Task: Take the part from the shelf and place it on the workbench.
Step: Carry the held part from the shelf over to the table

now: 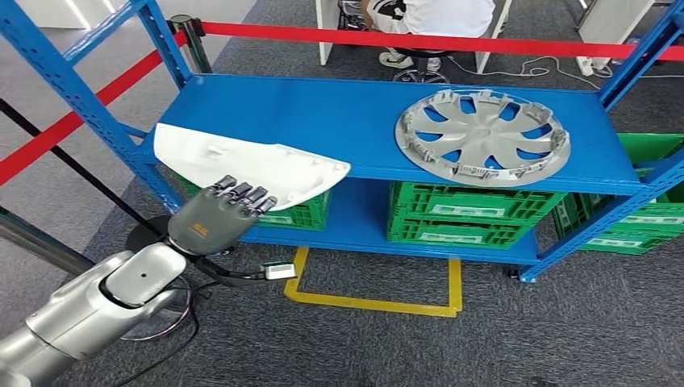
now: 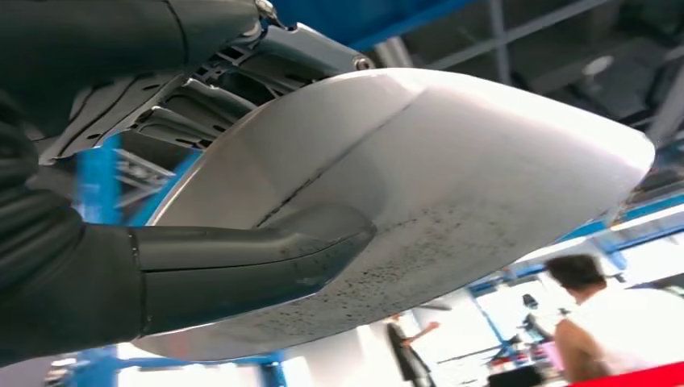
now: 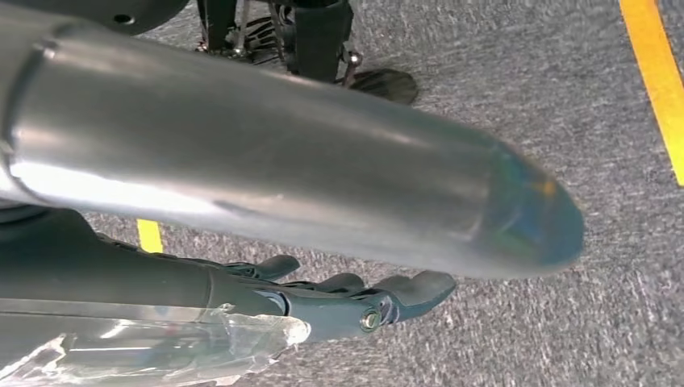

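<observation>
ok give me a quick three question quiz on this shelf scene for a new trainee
1. True or false: the left hand grips the white part.
2. What lies on the top shelf to the right of the white part?
A. a green crate
B. a silver wheel cover
C. a cardboard box
3. Fill in: the green crates sit on the ____ shelf.

Key
1. True: the thumb presses its underside, fingers on top.
2. B, the wheel cover.
3. lower.
</observation>
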Available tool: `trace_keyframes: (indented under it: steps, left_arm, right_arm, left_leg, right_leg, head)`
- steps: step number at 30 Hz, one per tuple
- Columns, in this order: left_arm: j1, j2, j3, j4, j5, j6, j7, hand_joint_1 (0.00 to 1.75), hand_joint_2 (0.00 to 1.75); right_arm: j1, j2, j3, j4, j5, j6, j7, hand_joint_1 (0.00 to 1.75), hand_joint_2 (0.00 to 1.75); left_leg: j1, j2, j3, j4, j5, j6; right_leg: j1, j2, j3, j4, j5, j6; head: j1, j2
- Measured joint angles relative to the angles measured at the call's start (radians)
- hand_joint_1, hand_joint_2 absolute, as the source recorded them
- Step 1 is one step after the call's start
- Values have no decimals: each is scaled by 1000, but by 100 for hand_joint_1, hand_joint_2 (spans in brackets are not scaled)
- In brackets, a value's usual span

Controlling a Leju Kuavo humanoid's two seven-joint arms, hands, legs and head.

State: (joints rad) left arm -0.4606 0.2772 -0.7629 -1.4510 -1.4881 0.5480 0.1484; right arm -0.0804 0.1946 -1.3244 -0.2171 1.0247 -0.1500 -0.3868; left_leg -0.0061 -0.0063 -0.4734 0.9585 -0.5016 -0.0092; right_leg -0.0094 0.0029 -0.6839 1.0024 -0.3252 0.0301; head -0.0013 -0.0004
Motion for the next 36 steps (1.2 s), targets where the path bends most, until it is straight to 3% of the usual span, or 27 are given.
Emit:
trace_keyframes:
  steps: [2,3,4,6,7,8,9,12,14,16,18,20,22,23,24,25,27,29,30,32,34,36]
  left_arm:
    - [6,-3,7,-1,0,0,-1,175,175]
    - [9,-4,10,-2,0,0,-4,175,175]
    - [12,-7,15,-2,0,1,-9,175,175]
    - [23,-13,28,-2,0,2,-24,175,175]
    - [30,-16,35,-2,0,3,-31,175,175]
    - [37,-18,40,-2,0,2,-34,175,175]
    - [43,-18,45,-2,0,2,-36,175,175]
    - [47,-19,57,-3,0,1,-35,175,175]
    - [45,-19,61,-4,0,-3,-33,175,175]
    - [44,-19,63,-6,0,-13,-34,175,175]
    - [45,-18,64,-6,0,-22,-35,175,175]
    - [44,-16,66,-7,0,-26,-35,175,175]
    - [43,-15,67,-7,0,-30,-34,175,175]
    - [45,-15,66,-7,0,-32,-34,175,175]
    - [46,-14,65,-7,0,-33,-33,175,175]
    - [46,-14,65,-7,0,-34,-32,175,175]
    - [42,-13,65,-7,0,-33,-30,175,175]
    - [36,-12,65,-8,0,-33,-26,175,175]
    - [34,-12,65,-8,0,-33,-24,175,175]
    - [35,-10,64,-9,0,-31,-21,175,175]
    - [37,-11,67,-8,0,-25,-24,175,175]
    - [40,-18,72,-8,0,-20,-32,175,175]
  right_arm:
    - [3,0,1,0,0,0,0,0,0]
    - [6,0,1,0,1,-2,0,0,0]
    - [8,1,2,0,2,-4,0,0,0]
    - [10,2,3,1,7,-14,1,0,0]
    - [9,2,4,1,9,-18,1,0,0]
    - [9,2,5,1,10,-22,2,0,0]
    - [10,2,7,1,12,-26,2,0,0]
    - [10,3,12,1,18,-36,4,0,0]
    - [10,4,17,2,23,-43,6,0,0]
    - [11,5,20,3,27,-49,7,0,0]
    - [9,5,21,3,28,-53,8,0,0]
    - [8,5,22,3,28,-53,8,0,0]
    - [9,5,24,3,29,-51,8,0,0]
    - [10,5,25,3,30,-51,9,0,0]
    - [10,5,26,3,30,-51,9,0,0]
    - [10,5,26,3,31,-51,10,0,0]
    - [8,5,27,3,32,-52,10,0,0]
    - [7,5,28,3,32,-52,10,0,0]
    - [7,5,29,3,32,-52,10,0,0]
    - [7,5,31,3,33,-52,11,0,0]
    - [7,5,33,3,33,-51,12,0,0]
    - [9,6,34,3,32,-50,12,0,0]
  left_leg:
    - [0,1,-13,-9,18,15]
    - [2,2,-21,-14,29,23]
    - [5,3,-30,-18,40,29]
    - [6,4,-48,-18,57,35]
    - [5,4,-55,-18,63,34]
    - [6,4,-60,-17,68,32]
    - [6,2,-65,-17,72,29]
    - [11,-11,-77,-11,81,16]
    - [11,-21,-86,-4,86,6]
    - [10,-35,-93,1,92,-3]
    - [11,-34,-107,21,76,-12]
    - [11,-19,-150,114,16,-22]
    - [12,-11,-211,254,-48,-28]
    - [13,-10,-229,298,-60,-29]
    - [13,-9,-230,307,-51,-28]
    - [12,-6,-210,276,-25,-27]
    - [11,25,-130,138,38,-23]
    - [4,59,-74,32,64,-16]
    - [1,64,-68,14,63,-12]
    - [1,45,-76,7,66,0]
    - [5,25,-81,4,74,14]
    - [5,5,-87,3,81,24]
  right_leg:
    - [-3,1,-9,-10,9,12]
    - [-3,1,-19,3,-10,16]
    - [-3,1,-35,40,-47,20]
    - [-3,1,-75,172,-135,26]
    - [-3,1,-89,235,-161,29]
    - [-3,1,-88,271,-168,30]
    - [-4,1,-67,265,-159,31]
    - [-9,28,76,72,-118,32]
    - [-12,50,129,-1,-124,29]
    - [-12,42,130,0,-128,19]
    - [-13,24,125,2,-127,4]
    - [-14,7,120,1,-123,-9]
    - [-12,-12,114,1,-120,-15]
    - [-11,-22,111,1,-118,-17]
    - [-11,-32,109,1,-117,-17]
    - [-10,-42,109,2,-117,-17]
    - [-8,-62,110,2,-116,-14]
    - [-3,-79,109,4,-114,-6]
    - [0,-88,108,4,-113,-1]
    - [-1,-100,106,4,-112,11]
    - [-4,-67,88,42,-142,21]
    - [-4,-20,36,162,-209,25]
  head:
    - [-3,0]
    - [-1,0]
    - [1,0]
    - [6,0]
    - [6,0]
    - [6,0]
    - [6,0]
    - [6,0]
    - [5,0]
    - [4,0]
    - [2,0]
    - [-1,0]
    - [-2,0]
    - [-2,0]
    - [-2,0]
    - [-2,0]
    - [-3,0]
    - [-3,0]
    - [-4,0]
    - [-4,0]
    - [-2,0]
    - [2,0]
